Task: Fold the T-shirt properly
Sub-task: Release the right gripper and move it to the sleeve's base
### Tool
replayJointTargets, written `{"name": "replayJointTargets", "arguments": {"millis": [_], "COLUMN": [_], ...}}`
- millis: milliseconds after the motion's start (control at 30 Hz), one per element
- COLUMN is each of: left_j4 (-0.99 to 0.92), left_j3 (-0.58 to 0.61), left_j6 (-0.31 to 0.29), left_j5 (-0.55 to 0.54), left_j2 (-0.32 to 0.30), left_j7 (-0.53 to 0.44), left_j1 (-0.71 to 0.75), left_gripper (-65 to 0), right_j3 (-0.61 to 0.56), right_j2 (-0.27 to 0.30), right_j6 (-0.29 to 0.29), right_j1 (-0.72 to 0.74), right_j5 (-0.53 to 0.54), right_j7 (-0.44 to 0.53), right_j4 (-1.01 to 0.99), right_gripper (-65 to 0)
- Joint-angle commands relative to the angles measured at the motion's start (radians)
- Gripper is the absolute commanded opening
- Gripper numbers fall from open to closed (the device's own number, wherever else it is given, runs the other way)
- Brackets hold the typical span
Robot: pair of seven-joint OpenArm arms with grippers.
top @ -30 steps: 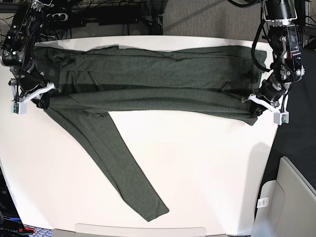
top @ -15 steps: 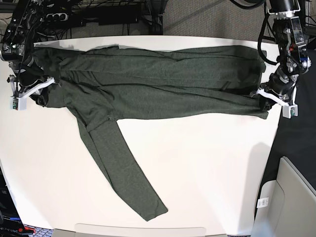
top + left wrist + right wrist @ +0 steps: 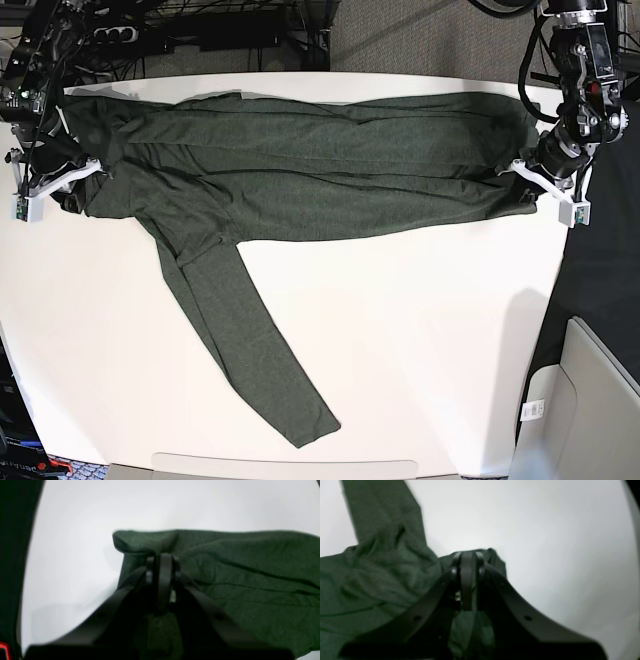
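The dark olive-green T-shirt lies stretched across the far part of the white table, folded lengthwise. One long sleeve runs diagonally toward the front edge. My left gripper is shut on the shirt's edge at the base view's right end; the left wrist view shows its jaws closed on a bunched corner of fabric. My right gripper is shut on the shirt's edge at the base view's left end; the right wrist view shows it pinching the cloth.
Both grippers are close to the table's side edges. A grey bin stands off the table at the lower right. Cables and a power strip lie behind the table's far edge. Bare tabletop lies beside the sleeve.
My left gripper has moved toward the far edge, still holding the shirt. The front fold has drawn back at its right end, and the sleeve's upper part has shifted right.
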Motion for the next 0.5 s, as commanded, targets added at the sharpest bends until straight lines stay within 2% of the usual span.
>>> {"name": "replayJointTargets", "arguments": {"millis": [0,167,400,467], "left_j4": [0.0,-0.06,-0.062,-0.06], "left_j3": [-0.008,-0.01,-0.005,-0.008], "left_j6": [-0.001,0.002,0.002,0.002], "left_j5": [-0.006,-0.006,-0.004,-0.006], "left_j2": [-0.014,-0.017,-0.021,-0.041], "left_j7": [0.001,0.001,0.001,0.001], "left_j1": [-0.01,-0.014,-0.022,-0.022], "left_gripper": [-64.6,-62.1,-49.1,-45.3], "right_j3": [0.003,0.003,0.001,0.001], "right_j2": [0.003,-0.017,-0.023,-0.023], "right_j6": [0.004,0.004,0.003,0.003], "right_j1": [0.005,0.017,0.039,0.048], "right_j5": [-0.003,-0.02,-0.021,-0.04], "right_j7": [0.022,0.022,0.022,0.022], "right_j4": [0.017,0.016,0.014,0.014], "right_gripper": [-64.3,-64.3,-64.3,-64.0]}}
